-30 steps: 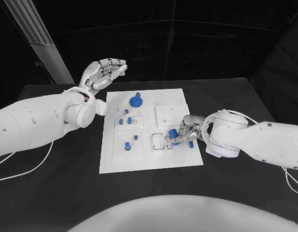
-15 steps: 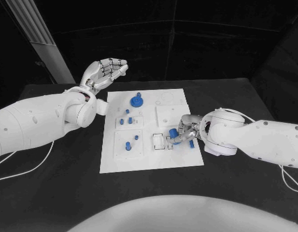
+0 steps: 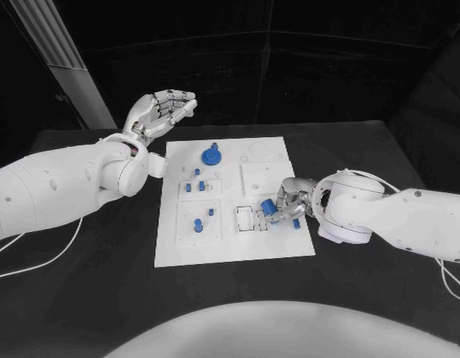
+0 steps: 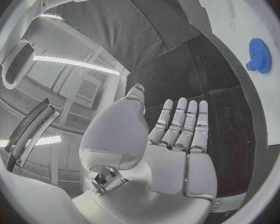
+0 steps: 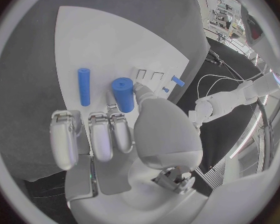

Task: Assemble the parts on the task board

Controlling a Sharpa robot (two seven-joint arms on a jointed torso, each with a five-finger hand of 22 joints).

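Observation:
The white task board (image 3: 230, 246) lies in the middle of the black table. My right hand (image 3: 290, 200) hovers low over its right side with the thumb beside a short blue cylinder (image 3: 268, 206) standing on the board; the right wrist view shows that cylinder (image 5: 122, 95) upright at the fingertips (image 5: 118, 118). A thin blue peg (image 3: 295, 222) lies on the board beside it, also seen as the peg (image 5: 84, 86). A blue gear (image 3: 209, 156) stands at the board's far end. My left hand (image 3: 160, 110) is raised beyond the board's far left corner, fingers straight, holding nothing.
Small blue pegs (image 3: 192, 186) and another pair (image 3: 197, 224) stand in the board's left sockets. Two white rectangular slots (image 3: 246, 218) lie just left of the cylinder. A grey pillar (image 3: 63, 60) rises at the back left. Cables (image 3: 36, 261) trail across the table's left side.
My right hand has shifted slightly toward the slots and back again. The left hand has stayed where it was.

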